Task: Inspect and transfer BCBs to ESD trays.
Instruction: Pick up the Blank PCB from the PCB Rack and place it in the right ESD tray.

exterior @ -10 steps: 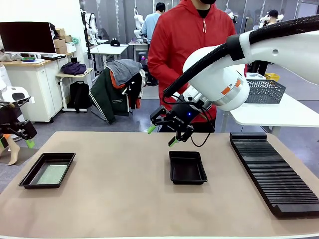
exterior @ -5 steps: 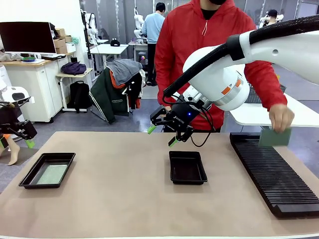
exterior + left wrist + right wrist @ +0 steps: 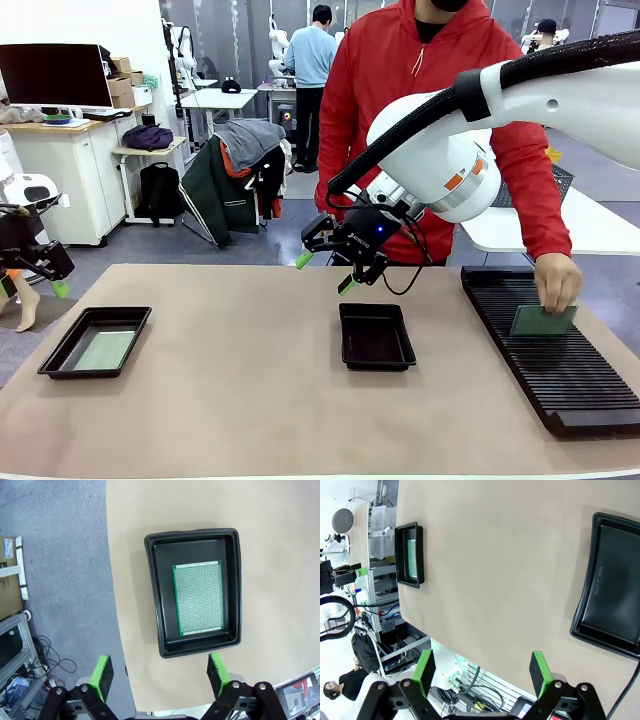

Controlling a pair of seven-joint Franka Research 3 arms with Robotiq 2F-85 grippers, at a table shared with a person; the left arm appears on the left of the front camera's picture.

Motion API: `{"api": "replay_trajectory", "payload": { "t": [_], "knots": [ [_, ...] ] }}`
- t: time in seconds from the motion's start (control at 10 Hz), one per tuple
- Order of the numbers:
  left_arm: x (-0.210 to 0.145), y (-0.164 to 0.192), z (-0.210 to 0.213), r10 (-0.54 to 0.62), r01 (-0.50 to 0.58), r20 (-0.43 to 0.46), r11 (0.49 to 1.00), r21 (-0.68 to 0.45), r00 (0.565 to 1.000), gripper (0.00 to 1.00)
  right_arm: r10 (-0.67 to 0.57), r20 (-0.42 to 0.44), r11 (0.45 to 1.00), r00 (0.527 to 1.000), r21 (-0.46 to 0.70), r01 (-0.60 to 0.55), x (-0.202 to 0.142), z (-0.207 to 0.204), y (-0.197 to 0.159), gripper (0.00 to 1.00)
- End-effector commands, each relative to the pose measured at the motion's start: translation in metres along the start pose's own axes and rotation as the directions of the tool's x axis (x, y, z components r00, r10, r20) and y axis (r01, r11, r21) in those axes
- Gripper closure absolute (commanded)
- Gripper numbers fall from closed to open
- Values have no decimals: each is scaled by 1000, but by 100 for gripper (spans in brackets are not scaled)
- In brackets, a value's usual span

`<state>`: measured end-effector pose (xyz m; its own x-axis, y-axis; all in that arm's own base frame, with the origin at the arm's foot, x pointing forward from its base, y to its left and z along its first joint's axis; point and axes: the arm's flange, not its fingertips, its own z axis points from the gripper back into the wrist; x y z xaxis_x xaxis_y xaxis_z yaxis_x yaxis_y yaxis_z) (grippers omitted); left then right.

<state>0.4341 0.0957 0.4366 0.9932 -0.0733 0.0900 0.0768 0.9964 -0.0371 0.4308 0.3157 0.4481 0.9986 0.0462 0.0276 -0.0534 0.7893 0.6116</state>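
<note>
One BCB (image 3: 543, 320) is sitting in the person's hand (image 3: 558, 282), fingers gripping its top edge. The board is hanging low over the middle of the long ribbed black rack (image 3: 560, 385) at the table's right side; can't tell if it's touching the ribs. 2nd BCB (image 3: 198, 599) is lying flat in the left ESD tray (image 3: 152, 595), roughly centred, w/ black floor showing all round it. That tray is resting near the left edge of the tan table (image 3: 250, 400). The mid ESD tray (image 3: 347, 338) is sitting at table centre, well apart from the left one, showing bare black floor.

Right gripper (image 3: 325, 273) is hovering above and just behind the mid tray, jaws standing wide apart and holding nothing. Its wrist cam is looking down on the tabletop, w/ the mid tray at pic right and the left tray farther off.

Left gripper (image 3: 160, 672) is hanging off the table's left edge, jaws spread wide, nothing between them. In its wrist view one pad (image 3: 102, 675) is showing over grey floor, the other over table just short of the left tray's rim.

Person in a red hooded top is standing at the far side, arm reaching down to the rack.
</note>
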Motion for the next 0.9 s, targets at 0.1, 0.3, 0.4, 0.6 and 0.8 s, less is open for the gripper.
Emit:
{"api": "replay_trajectory", "payload": {
  "t": [0.1, 0.3, 0.4, 0.6, 0.8],
  "knots": [
    [-2, 1, -1, -6, 6, 0, 1000, 0, 1000, 0, -17, -2, 1000, 1000, -10, 17, 2, -2, 2, 0],
    [-2, 1, -1, -6, 6, 0, 1000, 0, 1000, 0, -17, -2, 1000, 1000, -10, 17, 2, -2, 2, 0],
    [-2, 1, -1, -6, 6, 0, 1000, 0, 1000, 0, -17, -2, 1000, 1000, -10, 17, 2, -2, 2, 0],
    [-2, 1, -1, -6, 6, 0, 1000, 0, 1000, 0, -17, -2, 1000, 1000, -10, 17, 2, -2, 2, 0],
    [-2, 1, -1, -6, 6, 0, 1000, 0, 1000, 0, -17, -2, 1000, 1000, -10, 17, 2, -2, 2, 0]
  ]
}}
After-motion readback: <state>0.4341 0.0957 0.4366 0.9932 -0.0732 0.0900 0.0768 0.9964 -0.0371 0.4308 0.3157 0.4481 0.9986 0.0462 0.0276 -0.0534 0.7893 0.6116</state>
